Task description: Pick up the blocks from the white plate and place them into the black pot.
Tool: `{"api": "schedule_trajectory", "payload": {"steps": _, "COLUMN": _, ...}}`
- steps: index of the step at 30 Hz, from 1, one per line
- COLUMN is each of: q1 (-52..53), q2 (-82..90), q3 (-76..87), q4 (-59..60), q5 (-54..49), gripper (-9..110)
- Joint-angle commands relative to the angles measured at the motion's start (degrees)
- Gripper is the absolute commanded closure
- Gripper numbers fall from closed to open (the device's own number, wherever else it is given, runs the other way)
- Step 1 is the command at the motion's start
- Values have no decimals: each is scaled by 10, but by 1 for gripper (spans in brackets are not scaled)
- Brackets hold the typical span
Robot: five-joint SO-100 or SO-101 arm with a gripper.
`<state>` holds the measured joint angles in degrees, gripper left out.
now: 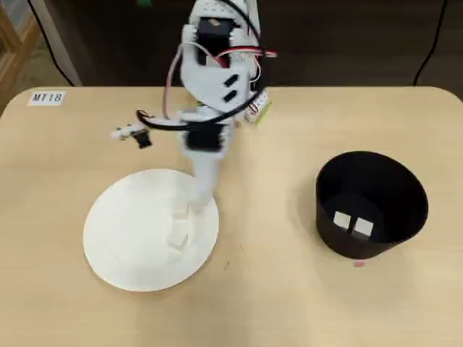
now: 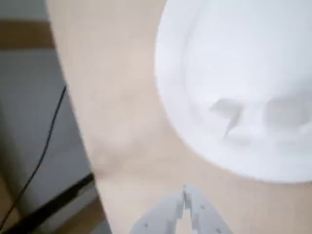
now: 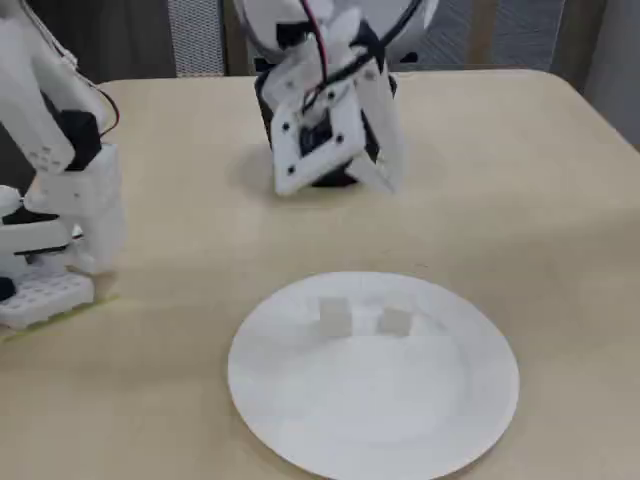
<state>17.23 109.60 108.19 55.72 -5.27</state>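
- We see the gripper (image 2: 186, 195) at the bottom edge of the wrist view, fingers (image 2: 204, 214) pressed together at the tips, nothing between them.
- In the overhead view the gripper (image 1: 202, 201) points down over the upper right part of the white plate (image 1: 116, 246); in the fixed view it (image 3: 385, 180) hangs above the table beyond the plate (image 3: 300, 400), apparently clear of it.
- Two blocks lie on the plate, close together: one (image 1: 180, 212) just beside the fingertip, the other (image 1: 176, 238) a little nearer the plate's centre. In the fixed view they sit side by side, left (image 3: 335, 317) and right (image 3: 395, 322), not touching.
- Wrist view is blurred; we make out only two greyish shapes on the plate (image 2: 195, 97).
- The black pot (image 1: 405, 195) stands upright, well apart, to the right in the overhead view. Two more blocks rest on its floor, (image 1: 341, 219) and (image 1: 362, 228), touching or nearly so.
- The table (image 1: 289, 303) is light wood, with a label "MT18" (image 1: 47, 97) at its upper left corner.
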Motion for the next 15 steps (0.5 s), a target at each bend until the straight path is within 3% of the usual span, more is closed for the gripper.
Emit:
{"api": "schedule_trajectory", "payload": {"steps": 1, "q1": 48, "q2": -86, "q3": -51, "q4": 25, "q5": -23, "gripper": 104}}
{"api": "schedule_trajectory", "payload": {"steps": 7, "q1": 48, "q2": -274, "q3": -239, "q4": 131, "q5": -57, "gripper": 104}}
{"api": "schedule_trajectory", "payload": {"steps": 15, "q1": 23, "q2": -300, "q3": -277, "q4": 144, "q5": -8, "gripper": 99}}
